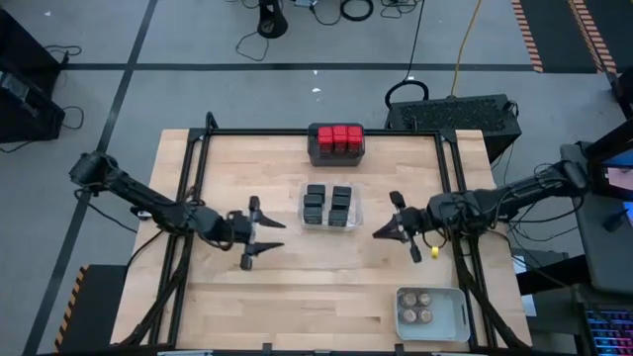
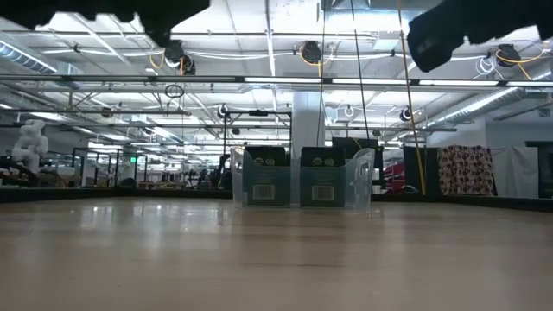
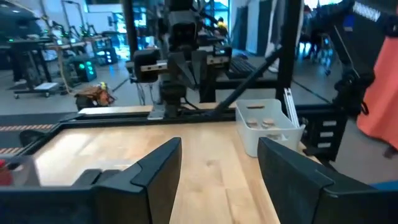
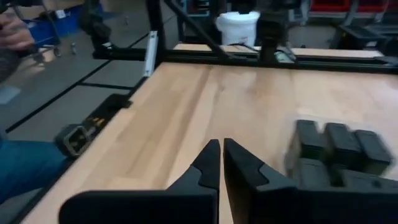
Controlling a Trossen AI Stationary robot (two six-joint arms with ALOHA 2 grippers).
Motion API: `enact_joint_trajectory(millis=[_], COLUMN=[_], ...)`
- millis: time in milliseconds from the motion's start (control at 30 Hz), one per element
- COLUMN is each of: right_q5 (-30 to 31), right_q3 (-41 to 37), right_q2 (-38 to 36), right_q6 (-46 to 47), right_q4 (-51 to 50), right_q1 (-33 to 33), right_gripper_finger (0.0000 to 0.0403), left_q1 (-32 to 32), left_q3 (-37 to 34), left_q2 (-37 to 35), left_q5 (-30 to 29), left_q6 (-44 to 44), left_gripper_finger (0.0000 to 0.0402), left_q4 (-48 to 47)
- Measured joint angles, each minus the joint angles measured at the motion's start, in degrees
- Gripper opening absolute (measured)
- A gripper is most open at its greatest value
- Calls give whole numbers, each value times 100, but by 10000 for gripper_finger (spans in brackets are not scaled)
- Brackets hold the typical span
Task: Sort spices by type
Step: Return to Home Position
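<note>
Three kinds of spices sit sorted in trays. The red-topped ones point(image 1: 336, 138) fill a dark grey tray point(image 1: 313, 148) at the far edge. Black boxy ones point(image 1: 328, 206) point(image 4: 336, 149) stand in a clear tray point(image 1: 356, 210) point(image 2: 365, 177) at the table's middle. Round jars point(image 1: 416, 307) point(image 3: 264, 122) lie in a pale grey tray point(image 1: 457, 314) near the front right. My left gripper point(image 1: 269, 235) point(image 3: 217, 152) hangs open to the left of the clear tray, holding nothing. My right gripper point(image 1: 381, 233) point(image 4: 221, 149) is shut and empty to the right of that tray.
A black frame point(image 1: 198, 178) runs along the table's left, far and right sides. A small yellow piece point(image 1: 433, 253) hangs from my right arm. Bare wood spreads across the table's left half and front middle. A person's hand point(image 4: 12, 31) shows beyond the table.
</note>
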Motion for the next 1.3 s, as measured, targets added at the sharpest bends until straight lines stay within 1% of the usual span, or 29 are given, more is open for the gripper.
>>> enact_joint_trajectory(millis=[167,233,333,467,600,767,833,967,1300], right_q5=[-54,-55,-209,-215,-218,-198,-200,-198,-148], right_q3=[-398,-670,-1197,-1838,-2225,-2637,-2646,-2632,-2632], right_q2=[-441,-608,-860,-1139,-1370,-1667,-1793,-1933,-1976], right_q6=[-101,-11,161,508,691,710,738,656,588], right_q4=[146,403,984,1585,1820,1979,1750,1768,1730], right_q1=[-528,-663,-810,-959,-1049,-1197,-1259,-1355,-1435], right_gripper_finger=[0,0,0,0,0,0,0,0,0], left_q1=[147,218,323,414,426,422,424,422,424], left_q3=[-712,-1006,-1421,-1898,-2197,-2472,-2474,-2474,-2478], left_q2=[-755,-1024,-1382,-1697,-1930,-2222,-2307,-2344,-2337], left_q5=[-68,-129,-156,-170,-177,-221,-226,-232,-299], left_q6=[-182,-287,-469,-739,-739,-940,-1033,-1041,-1039], left_gripper_finger=[217,217,217,217,217,217,217,217,217], left_q4=[278,320,480,743,921,941,833,632,556])
